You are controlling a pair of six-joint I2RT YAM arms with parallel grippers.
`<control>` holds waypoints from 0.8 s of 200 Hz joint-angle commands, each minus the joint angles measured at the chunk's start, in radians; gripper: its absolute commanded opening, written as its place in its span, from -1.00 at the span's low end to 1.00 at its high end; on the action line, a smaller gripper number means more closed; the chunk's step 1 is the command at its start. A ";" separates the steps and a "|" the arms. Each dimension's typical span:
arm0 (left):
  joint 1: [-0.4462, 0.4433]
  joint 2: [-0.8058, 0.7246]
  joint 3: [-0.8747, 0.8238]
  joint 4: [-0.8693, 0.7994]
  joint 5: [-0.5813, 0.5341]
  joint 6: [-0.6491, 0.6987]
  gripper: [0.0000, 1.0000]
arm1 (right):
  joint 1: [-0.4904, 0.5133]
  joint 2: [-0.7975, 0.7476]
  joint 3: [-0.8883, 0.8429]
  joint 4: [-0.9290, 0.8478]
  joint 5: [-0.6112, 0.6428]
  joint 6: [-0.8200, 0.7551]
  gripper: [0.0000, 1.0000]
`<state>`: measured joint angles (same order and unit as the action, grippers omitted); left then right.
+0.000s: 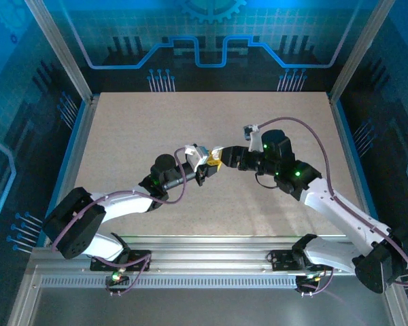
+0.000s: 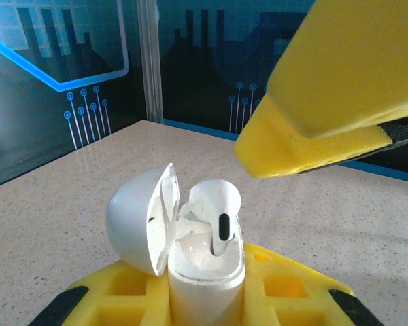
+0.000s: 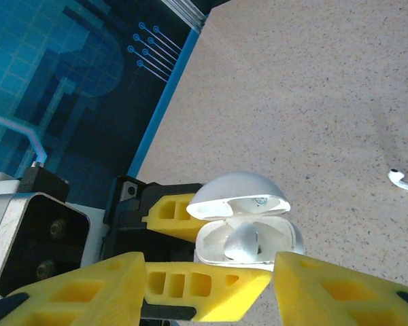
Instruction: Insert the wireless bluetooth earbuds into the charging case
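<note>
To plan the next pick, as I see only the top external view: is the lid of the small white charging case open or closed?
Observer: Open. In the left wrist view the rounded lid of the white plastic charging case leans to the side.
Operator: Is an earbud already inside?
Observer: One small white earbud stands in the case, its head above the rim.
Operator: And the other one?
Observer: In the right wrist view the second white earbud lies on the speckled beige table, apart from the case.
</note>
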<state>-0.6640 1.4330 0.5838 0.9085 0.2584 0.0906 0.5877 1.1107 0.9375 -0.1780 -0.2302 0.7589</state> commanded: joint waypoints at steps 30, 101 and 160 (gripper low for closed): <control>-0.006 -0.036 0.017 0.003 -0.010 0.035 -0.66 | -0.003 0.031 0.024 0.055 -0.050 0.008 -0.02; -0.006 -0.036 0.021 0.007 -0.006 0.030 -0.66 | 0.007 0.067 0.035 0.087 -0.077 0.012 -0.09; -0.006 -0.055 0.015 -0.007 -0.013 0.039 -0.66 | 0.016 0.102 0.055 0.089 -0.084 0.000 -0.12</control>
<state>-0.6640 1.4189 0.5838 0.8883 0.2508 0.1078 0.5888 1.1984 0.9600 -0.1139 -0.2771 0.7631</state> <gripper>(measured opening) 0.215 0.443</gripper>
